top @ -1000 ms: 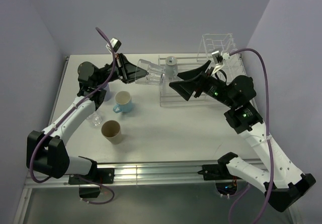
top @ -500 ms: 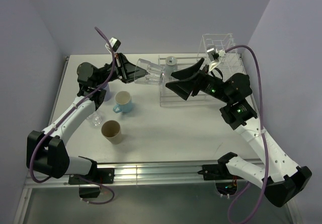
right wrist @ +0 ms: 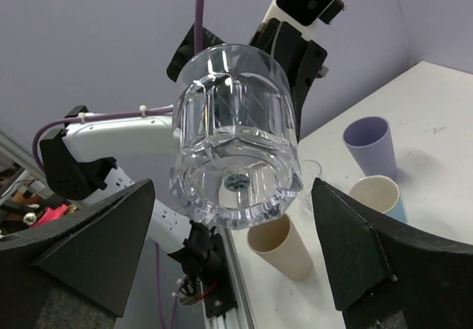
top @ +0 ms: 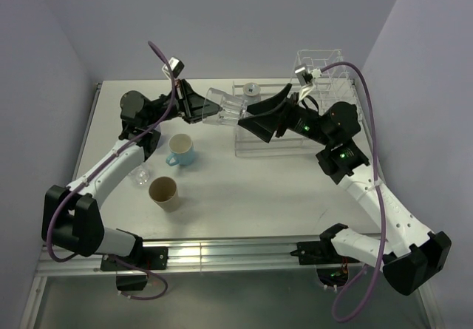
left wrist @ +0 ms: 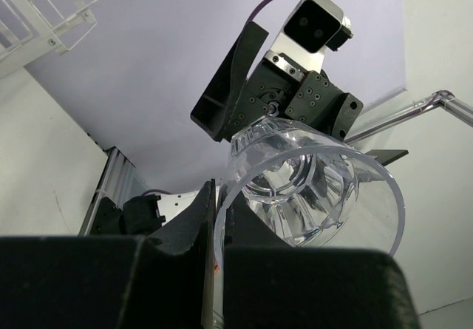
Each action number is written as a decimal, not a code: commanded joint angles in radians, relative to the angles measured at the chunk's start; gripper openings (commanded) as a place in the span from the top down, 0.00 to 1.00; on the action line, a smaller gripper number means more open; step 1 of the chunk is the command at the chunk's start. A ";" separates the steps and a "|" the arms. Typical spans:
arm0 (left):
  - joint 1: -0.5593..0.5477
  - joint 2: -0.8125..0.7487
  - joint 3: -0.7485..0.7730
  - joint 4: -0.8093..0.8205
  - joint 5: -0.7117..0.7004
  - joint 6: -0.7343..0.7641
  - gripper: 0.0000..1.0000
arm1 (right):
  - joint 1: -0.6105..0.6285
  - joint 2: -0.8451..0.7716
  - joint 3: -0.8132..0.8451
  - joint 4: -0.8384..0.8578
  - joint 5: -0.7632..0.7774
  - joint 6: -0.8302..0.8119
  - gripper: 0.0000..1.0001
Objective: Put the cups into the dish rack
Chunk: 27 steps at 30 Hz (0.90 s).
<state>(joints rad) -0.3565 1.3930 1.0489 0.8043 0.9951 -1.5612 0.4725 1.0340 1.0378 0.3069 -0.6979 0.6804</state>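
1. Since a second ago the right gripper [top: 249,118] has closed in, spread wide, flanking the clear glass [top: 225,107] at its base.
2. Pinching the rim, the left gripper [top: 199,106] holds it sideways above the table [top: 244,188] beside the dish rack [top: 323,57], likely for handover.

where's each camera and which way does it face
Top external: above and behind the arms, looking down on the table; both arms show.
Left wrist: looks along the left gripper, shut on the clear glass, toward the right arm.
Right wrist: looks between the fingers of the open right gripper at that glass's base.
Shared: all show the glass.
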 commanded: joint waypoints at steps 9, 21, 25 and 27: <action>-0.050 0.032 0.060 0.062 -0.032 0.012 1.00 | -0.005 0.040 0.051 0.072 -0.018 0.024 0.06; -0.058 0.035 0.046 0.078 -0.039 0.015 1.00 | -0.005 0.040 0.036 0.084 -0.020 0.039 0.31; -0.065 0.044 0.057 0.081 -0.039 0.015 1.00 | -0.003 0.041 0.031 0.097 -0.029 0.048 0.44; -0.070 0.049 0.060 0.079 -0.041 0.020 1.00 | -0.003 0.044 0.033 0.103 -0.037 0.057 0.58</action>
<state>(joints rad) -0.4095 1.4376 1.0569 0.8124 0.9688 -1.5581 0.4725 1.0794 1.0470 0.3454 -0.7033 0.7170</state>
